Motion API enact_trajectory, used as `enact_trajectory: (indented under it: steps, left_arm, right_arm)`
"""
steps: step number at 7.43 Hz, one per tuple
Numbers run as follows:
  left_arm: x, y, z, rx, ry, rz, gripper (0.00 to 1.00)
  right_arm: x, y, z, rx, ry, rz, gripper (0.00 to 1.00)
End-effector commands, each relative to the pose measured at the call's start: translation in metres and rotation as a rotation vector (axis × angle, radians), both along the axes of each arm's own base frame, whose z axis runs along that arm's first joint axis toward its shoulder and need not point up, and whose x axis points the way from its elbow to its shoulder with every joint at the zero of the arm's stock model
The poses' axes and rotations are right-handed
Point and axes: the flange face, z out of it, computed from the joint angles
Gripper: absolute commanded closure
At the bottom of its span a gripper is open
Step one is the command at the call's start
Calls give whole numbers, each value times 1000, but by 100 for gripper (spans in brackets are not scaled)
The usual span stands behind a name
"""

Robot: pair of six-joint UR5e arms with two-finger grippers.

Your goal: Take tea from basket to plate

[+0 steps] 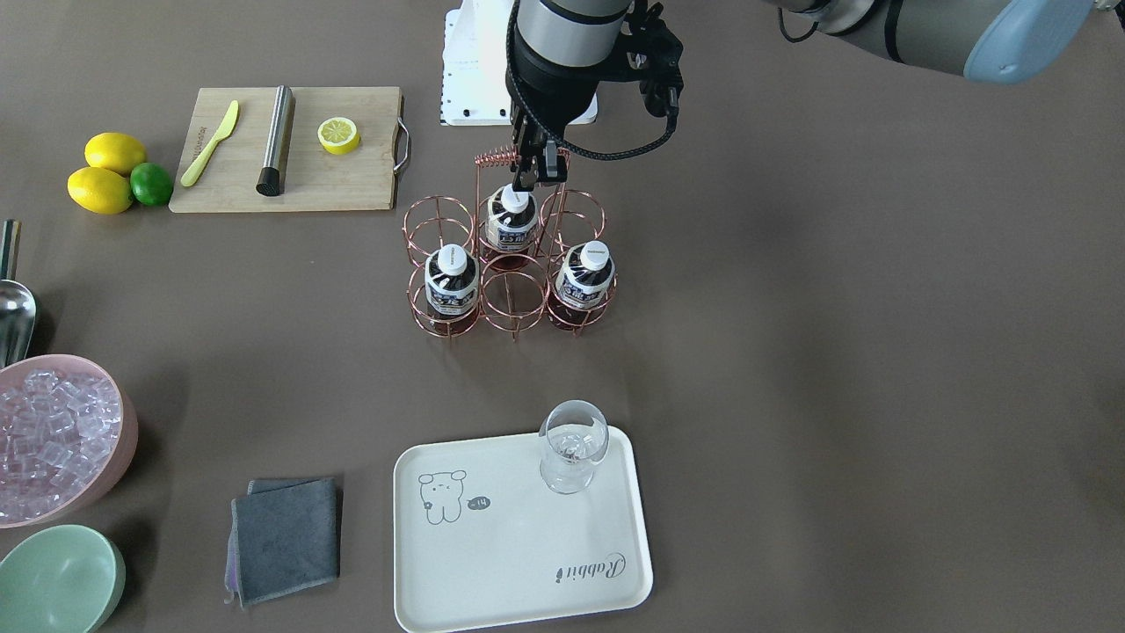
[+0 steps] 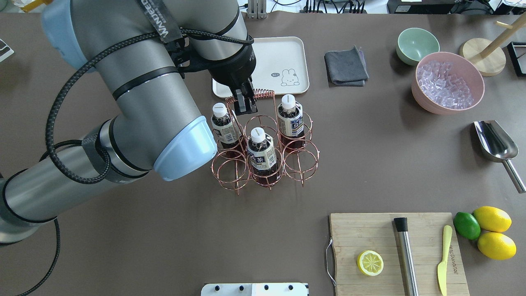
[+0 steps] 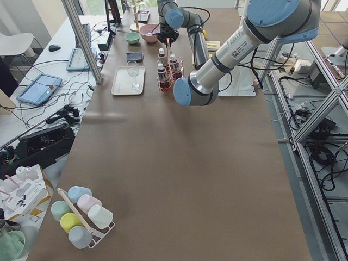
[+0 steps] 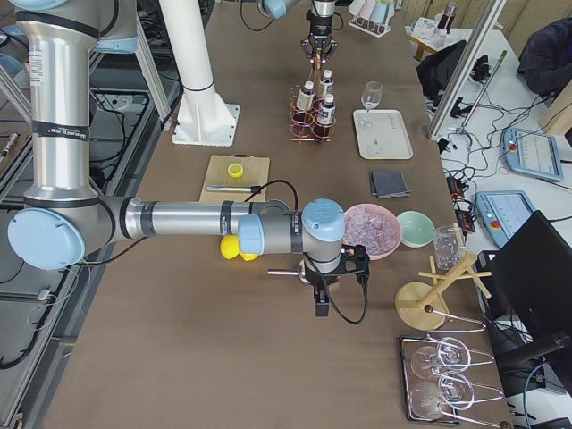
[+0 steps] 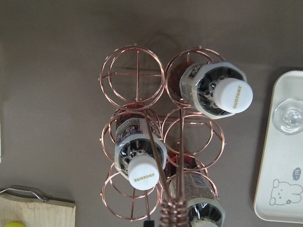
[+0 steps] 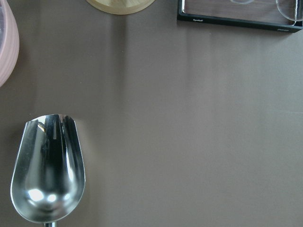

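At most the grasp is done. The plate (image 1: 518,563) carries only a glass (image 1: 573,444), and all 3 bottles stand in the basket (image 1: 514,303), so you have the lift, the carry and the set-down left to do.

The left gripper (image 1: 533,171) hangs over the basket at about the height of its coiled handle, closed. In the front view it sits just above the white cap of the tea (image 1: 511,221) in the middle cell of the robot-side row, apart from it. The other 2 bottles stand in the outer cells of the plate-side row.

The coil crosses the gripper's tips, so I cannot tell whether they hold it. The right gripper (image 4: 319,307) is well apart, above a metal scoop (image 6: 47,170), and whether it is open or closed cannot be told either.
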Motion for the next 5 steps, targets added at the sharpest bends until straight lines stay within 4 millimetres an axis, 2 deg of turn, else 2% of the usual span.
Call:
enact_trajectory:
  steps: [1, 4, 5]
  left_arm:
    - [25, 1, -4, -10, -7, 21, 100]
    - [21, 3, -5, -5, 1, 21, 100]
    - [14, 9, -5, 3, 12, 18, 100]
  right_arm:
    - [0, 0, 0, 0, -1, -1, 0]
    - [-2, -8, -16, 31, -12, -3, 0]
    - [-10, -10, -24, 44, -11, -18, 0]
